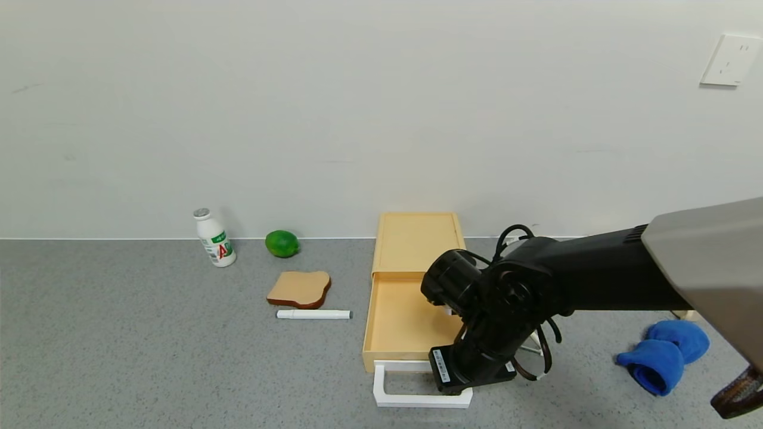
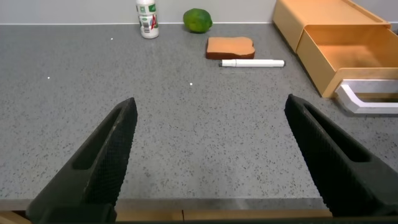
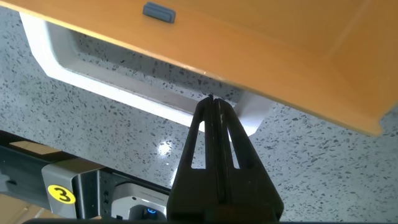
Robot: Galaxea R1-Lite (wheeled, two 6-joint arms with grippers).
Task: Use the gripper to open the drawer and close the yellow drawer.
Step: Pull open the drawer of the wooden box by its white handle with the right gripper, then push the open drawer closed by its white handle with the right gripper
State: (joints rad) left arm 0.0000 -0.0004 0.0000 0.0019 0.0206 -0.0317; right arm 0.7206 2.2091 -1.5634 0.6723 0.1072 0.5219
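The pale yellow drawer box (image 1: 417,241) stands against the wall, with its drawer (image 1: 396,316) pulled out toward me and empty. The white loop handle (image 1: 411,400) lies at its front. My right gripper (image 1: 462,387) hangs over the handle's right end. In the right wrist view its fingers are pressed flat together (image 3: 211,102) with nothing between them, the tips over the handle's white bar (image 3: 124,87) below the drawer front (image 3: 261,43). My left gripper (image 2: 210,106) is open and empty above bare tabletop to the left, and its view shows the open drawer (image 2: 348,53) farther off.
Left of the drawer lie a toast slice (image 1: 300,289) and a white pen (image 1: 314,314). A green lime (image 1: 282,243) and a small white bottle (image 1: 214,238) stand by the wall. A blue cloth (image 1: 664,354) lies at the right.
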